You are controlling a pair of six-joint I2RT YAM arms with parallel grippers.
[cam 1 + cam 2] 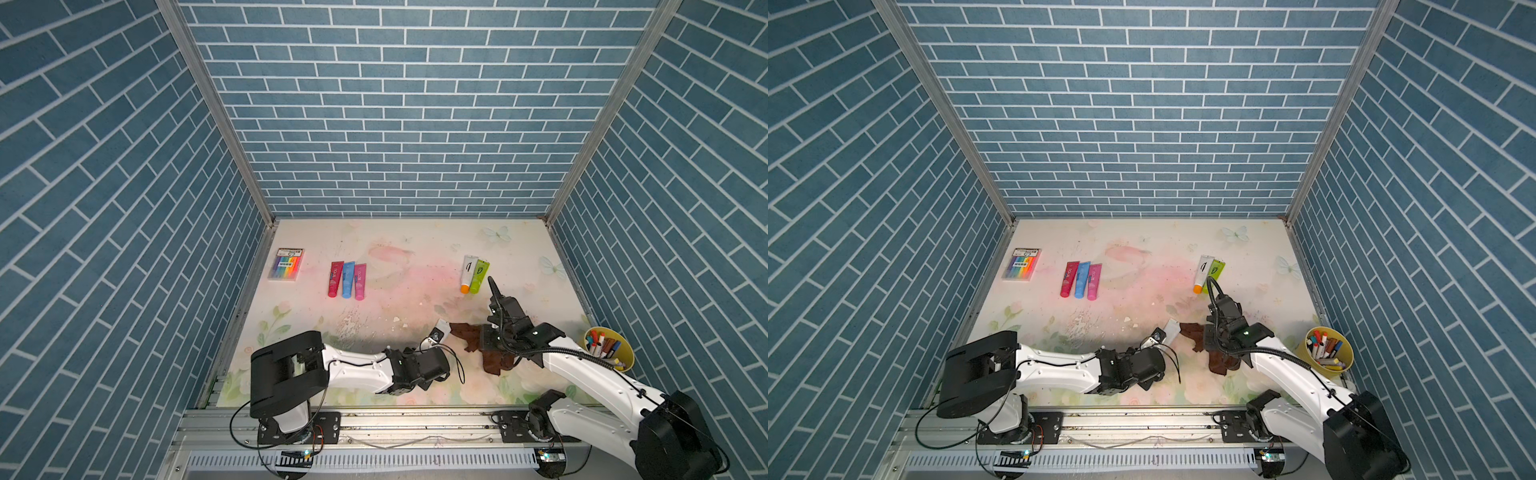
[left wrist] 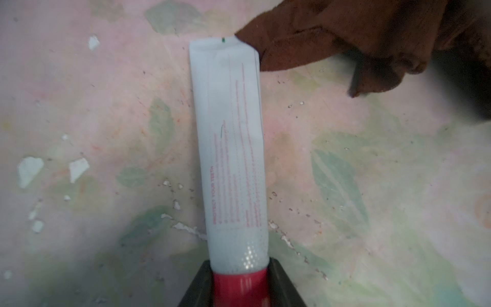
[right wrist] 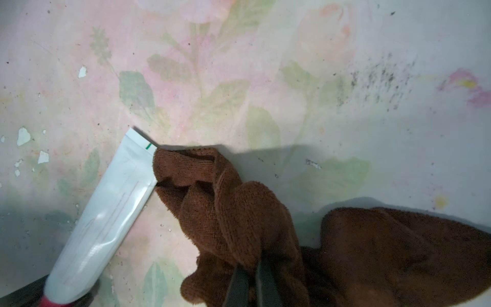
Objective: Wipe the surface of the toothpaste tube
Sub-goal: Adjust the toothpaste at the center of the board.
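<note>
- Right tool is pressed together on a bunch of the cloth, and the cloth's loose corner just touches the crimped end of the tube.
- Tube lies flat on the table, near the front between the two arms, with its cap toward the left arm.
- Left tool has a jaw close on each side of the red cap. I can't tell whether it pinches or only brackets it.
- Only the crimp corner is met, so I'd say nearly the whole white face is left to wipe.
- Best stroke: lay the cloth flat rather than bunched, press lightly, and draw it from crimp toward cap.
- The cap end wants anchoring, or the tube may skid or swivel under the drag.
- Stop short of the cap, because a full-length stroke would bring the two tools together.
- Room looks good, with bare table behind the tube.
- Two tubes sit just beyond the right arm, and three tubes are well apart.
- Cup stands near the right edge beside that arm, so a wide swing could clip it.
</note>
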